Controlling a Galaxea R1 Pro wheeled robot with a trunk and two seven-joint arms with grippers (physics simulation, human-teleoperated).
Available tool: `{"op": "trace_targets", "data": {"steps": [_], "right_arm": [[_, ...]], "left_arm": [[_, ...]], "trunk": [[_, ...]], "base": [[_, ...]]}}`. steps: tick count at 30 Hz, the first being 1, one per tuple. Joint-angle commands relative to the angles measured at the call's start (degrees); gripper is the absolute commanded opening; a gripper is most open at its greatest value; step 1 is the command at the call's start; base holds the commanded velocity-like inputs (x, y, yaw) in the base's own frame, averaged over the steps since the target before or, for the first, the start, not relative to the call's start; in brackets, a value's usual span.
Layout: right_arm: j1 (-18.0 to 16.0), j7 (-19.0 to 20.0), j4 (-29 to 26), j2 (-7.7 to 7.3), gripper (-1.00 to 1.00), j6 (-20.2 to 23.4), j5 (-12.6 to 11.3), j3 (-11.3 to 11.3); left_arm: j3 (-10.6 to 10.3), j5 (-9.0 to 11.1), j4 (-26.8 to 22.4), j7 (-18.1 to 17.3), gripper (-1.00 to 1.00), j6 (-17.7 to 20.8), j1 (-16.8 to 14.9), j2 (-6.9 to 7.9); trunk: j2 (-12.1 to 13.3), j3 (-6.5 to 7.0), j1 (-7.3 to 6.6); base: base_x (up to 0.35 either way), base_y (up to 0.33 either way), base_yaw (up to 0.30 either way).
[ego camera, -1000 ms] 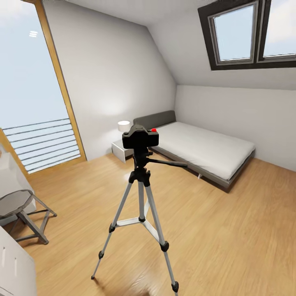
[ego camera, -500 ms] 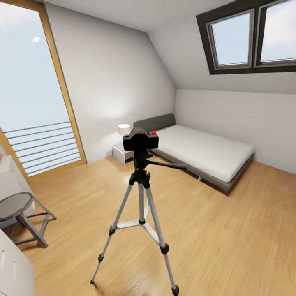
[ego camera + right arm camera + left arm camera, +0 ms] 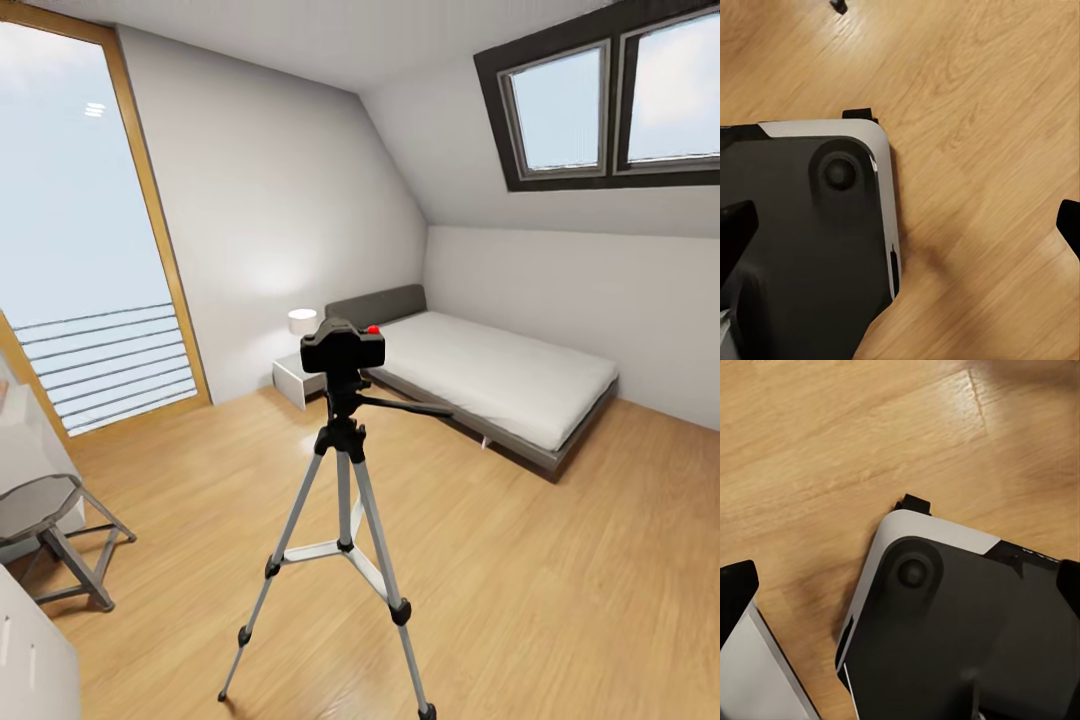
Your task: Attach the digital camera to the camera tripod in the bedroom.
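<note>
The small black digital camera (image 3: 343,350), with its red button on top, sits on the head of the camera tripod (image 3: 343,470). The tripod stands on its silver legs in the middle of the bedroom's wood floor, its pan handle (image 3: 410,406) pointing right. In the left wrist view my left gripper (image 3: 900,585) is open, its dark fingertips at the picture's two sides, over my own base (image 3: 960,637) and the floor. In the right wrist view my right gripper (image 3: 900,225) is open too, above my base (image 3: 802,240) and bare floor. Neither holds anything.
A grey low bed (image 3: 490,375) lies at the back right, with a white nightstand (image 3: 297,378) and lamp (image 3: 302,321) beside it. A short grey metal stool (image 3: 50,535) stands at the left near a white cabinet (image 3: 25,660). A tall window (image 3: 80,230) is on the left wall.
The whole head view has shifted: the skylights and window top show more and the tripod sits a little lower in the picture. The camera stays on the tripod.
</note>
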Motion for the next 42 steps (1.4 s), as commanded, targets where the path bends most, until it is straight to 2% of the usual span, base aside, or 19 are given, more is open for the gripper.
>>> {"op": "trace_targets", "data": {"steps": [1, 42], "right_arm": [[-0.1, 0.3, 0.2, 0.00, 1.00, -0.4, -0.6, 0.4], [-0.1, 0.3, 0.2, 0.00, 1.00, -0.2, -0.6, 0.4]], "left_arm": [[-0.5, 0.4, 0.0, 0.2, 1.00, 0.2, -0.1, 0.00], [-0.5, 0.4, 0.0, 0.2, 1.00, 0.2, -0.1, 0.00]], "trunk": [[-0.1, -0.03, 0.04], [-0.1, 3.68, 0.04]], "base": [[0.000, 0.000, 0.000], [0.000, 0.000, 0.000]]}}
